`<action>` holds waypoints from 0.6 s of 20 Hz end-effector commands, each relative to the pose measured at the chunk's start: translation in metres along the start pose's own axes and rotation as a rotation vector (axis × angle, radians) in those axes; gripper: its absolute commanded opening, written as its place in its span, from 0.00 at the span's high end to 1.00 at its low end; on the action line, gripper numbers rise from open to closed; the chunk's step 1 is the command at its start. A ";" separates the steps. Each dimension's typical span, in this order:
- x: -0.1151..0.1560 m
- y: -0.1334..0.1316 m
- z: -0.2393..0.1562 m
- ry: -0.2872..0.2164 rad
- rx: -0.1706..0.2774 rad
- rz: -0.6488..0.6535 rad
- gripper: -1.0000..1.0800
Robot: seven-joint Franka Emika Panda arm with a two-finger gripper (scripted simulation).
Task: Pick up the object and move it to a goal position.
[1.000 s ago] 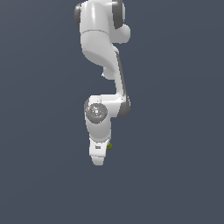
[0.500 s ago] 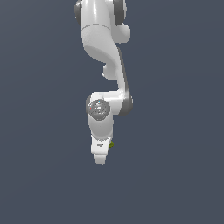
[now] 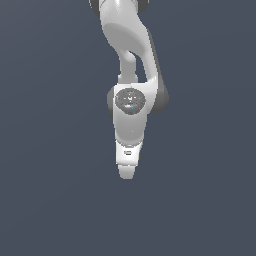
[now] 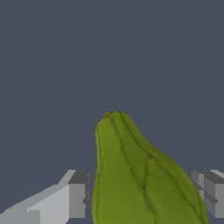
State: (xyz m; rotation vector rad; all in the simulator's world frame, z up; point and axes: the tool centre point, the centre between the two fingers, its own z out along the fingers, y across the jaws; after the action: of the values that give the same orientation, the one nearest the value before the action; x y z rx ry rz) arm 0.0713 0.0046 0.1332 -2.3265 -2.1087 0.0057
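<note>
The object (image 4: 135, 175), an olive-green, pear-shaped lump with darker ridges, fills the space between my fingers in the wrist view. One grey finger pad (image 4: 78, 199) presses against one flank and the other pad (image 4: 208, 192) against the opposite flank. My gripper (image 4: 142, 194) is shut on it. In the exterior view the white hand (image 3: 127, 167) points downward under the bent arm and hides nearly all of the object.
A plain dark grey-blue surface (image 3: 50, 200) surrounds the arm in both views. Nothing else shows.
The arm has risen and shifted toward the exterior view's right, taking the held object with it. The green patch seen beside the hand earlier is now almost covered.
</note>
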 end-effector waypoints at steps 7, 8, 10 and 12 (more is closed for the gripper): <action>0.046 -0.010 -0.084 0.001 -0.003 -0.001 1.00; 0.050 -0.010 -0.092 0.001 -0.003 -0.001 1.00; 0.057 -0.011 -0.105 0.001 -0.003 -0.001 1.00; 0.062 -0.012 -0.115 0.002 -0.003 0.000 1.00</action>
State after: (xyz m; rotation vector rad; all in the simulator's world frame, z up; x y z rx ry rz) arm 0.0662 0.0638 0.2389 -2.3254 -2.1117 0.0012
